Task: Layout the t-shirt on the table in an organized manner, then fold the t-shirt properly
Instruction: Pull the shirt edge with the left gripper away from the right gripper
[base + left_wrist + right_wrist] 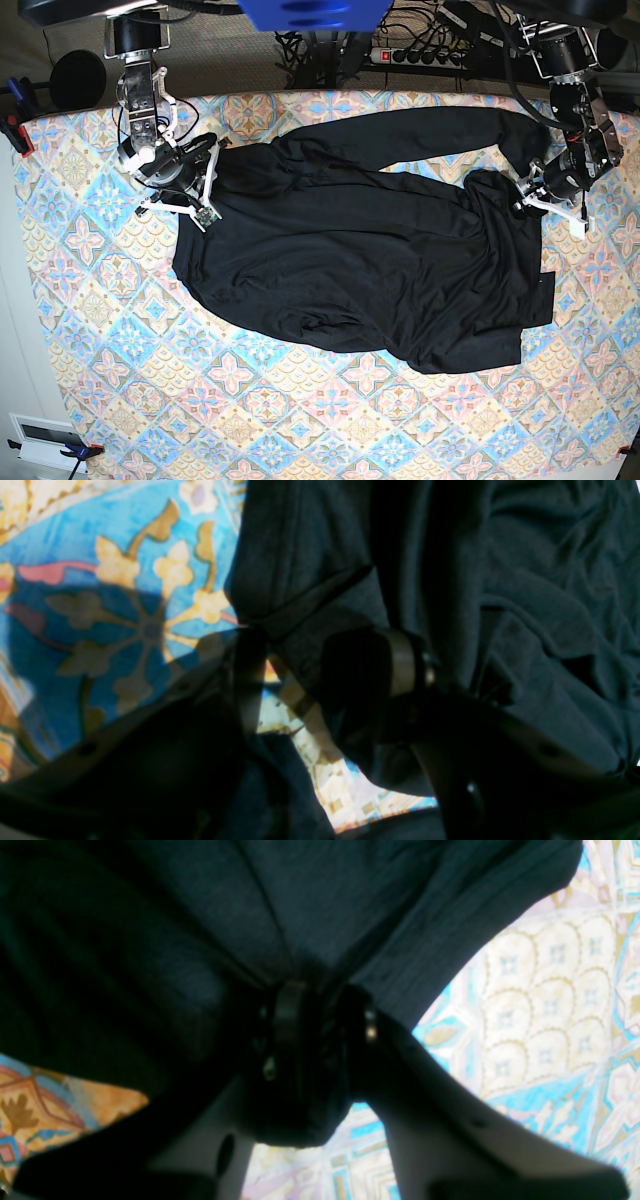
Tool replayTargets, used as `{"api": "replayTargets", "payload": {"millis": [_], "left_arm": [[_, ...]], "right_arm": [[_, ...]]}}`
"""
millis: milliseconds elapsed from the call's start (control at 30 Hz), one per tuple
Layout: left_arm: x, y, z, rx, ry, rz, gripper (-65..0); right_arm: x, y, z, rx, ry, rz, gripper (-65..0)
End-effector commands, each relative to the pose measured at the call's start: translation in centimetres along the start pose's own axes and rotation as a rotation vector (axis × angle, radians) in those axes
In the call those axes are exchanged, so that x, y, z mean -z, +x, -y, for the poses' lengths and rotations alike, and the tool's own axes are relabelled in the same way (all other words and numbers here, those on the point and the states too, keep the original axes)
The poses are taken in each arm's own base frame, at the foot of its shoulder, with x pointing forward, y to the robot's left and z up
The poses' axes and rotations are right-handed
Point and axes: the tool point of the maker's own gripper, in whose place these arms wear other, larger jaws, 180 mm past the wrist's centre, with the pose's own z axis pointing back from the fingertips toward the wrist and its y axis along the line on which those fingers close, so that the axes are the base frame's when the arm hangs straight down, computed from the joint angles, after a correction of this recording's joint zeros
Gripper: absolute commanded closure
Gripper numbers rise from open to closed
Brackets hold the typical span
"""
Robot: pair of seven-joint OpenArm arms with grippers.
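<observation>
The black t-shirt [370, 260] lies loosely spread and wrinkled across the middle of the patterned table [100, 330], with one long sleeve running along the far side. At the cloth's left edge in the base view, my right gripper [203, 195] is partly open over the t-shirt [280, 905]; the wrist view shows its jaws [322, 990] slightly apart with the fabric fanning out above. On the right side, my left gripper [535, 195] [310, 645] stands open astride a folded hem of the t-shirt [550, 605], and tablecloth [125, 605] shows between its fingers [400, 665].
A power strip and cables [430, 50] lie behind the table's far edge. Black clamps [12, 130] hold the cloth at the left edge. Bare patterned table spans the near side below the shirt [300, 420].
</observation>
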Motion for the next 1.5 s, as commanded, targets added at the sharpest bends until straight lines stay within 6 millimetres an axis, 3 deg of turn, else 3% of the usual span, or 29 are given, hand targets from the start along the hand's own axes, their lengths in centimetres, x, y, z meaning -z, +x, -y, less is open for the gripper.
{"api": "replayTargets", "payload": {"millis": [0, 300, 467, 600, 700, 800, 867, 967, 1033, 1200, 1467], "left_arm": [[-0.3, -0.6, -0.4, 0.007, 0.013, -0.041, -28.5], [-0.2, -1.1, -0.4, 0.002, 0.011, -0.049, -8.1], [-0.5, -0.6, -0.8, 0.011, 0.023, -0.043, 0.0], [-2.0, 1.2, -2.7, 0.018, 0.066, -0.012, 0.0], [-4.3, 2.9, -4.3, 0.011, 0.103, 0.056, 0.0], [-6.5, 4.5, -4.1, 0.085, 0.123, 0.108, 0.0], [-7.4, 4.8, -3.8, 0.127, 0.134, 0.121, 0.0], [-7.7, 5.0, -4.0, 0.135, 0.143, 0.132, 0.0], [-8.5, 5.8, -4.9, 0.125, 0.166, 0.151, 0.0], [-8.8, 5.1, -8.1, 0.078, 0.24, 0.129, 0.0], [-8.4, 4.7, -10.1, 0.075, 0.302, 0.145, 0.0]], "right_arm": [[-0.3, 0.4, 0.8, -0.009, -0.019, 0.012, -13.8], [-0.3, 0.4, 0.8, -0.009, -0.019, 0.012, -13.8], [-0.3, 0.4, 0.8, -0.009, -0.019, 0.012, -13.8], [-0.3, 0.4, 0.8, -0.009, -0.019, 0.012, -13.8], [-0.2, 0.4, 0.8, -0.008, -0.018, 0.011, -13.8], [-0.2, 0.4, 0.7, -0.01, -0.016, 0.011, -13.8], [0.0, 0.2, 0.5, -0.011, -0.009, 0.002, -13.9], [0.7, -1.7, 0.1, 0.002, 0.011, -0.069, -13.9], [0.8, -2.0, 0.0, 0.004, 0.015, -0.079, -13.9], [0.7, -2.1, -0.2, 0.003, 0.017, -0.08, -13.9], [-2.0, 2.2, 1.1, -0.041, -0.05, 0.05, -13.9]]}}
